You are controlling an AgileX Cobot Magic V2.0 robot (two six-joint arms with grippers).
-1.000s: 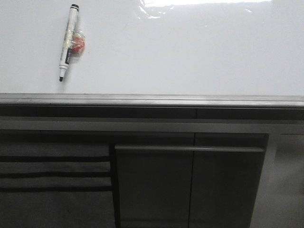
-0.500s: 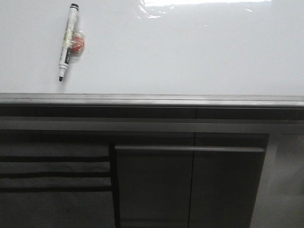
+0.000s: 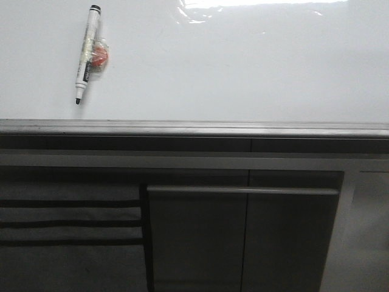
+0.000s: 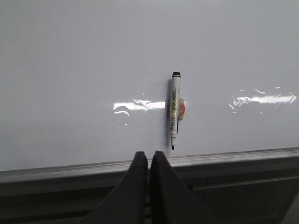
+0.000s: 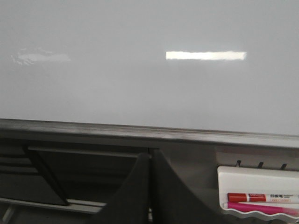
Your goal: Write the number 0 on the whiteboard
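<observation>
No number 0 is on the whiteboard yet. The marker lies at its left. Both my pincers, left and right, are clenched and empty; descending like this could push the marker away.

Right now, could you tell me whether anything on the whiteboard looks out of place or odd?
Only the black marker stands out: it lies uncapped on the whiteboard, tip toward the grey rail, with a taped-on red and clear lump at its middle. No writing shows on the board.
</observation>
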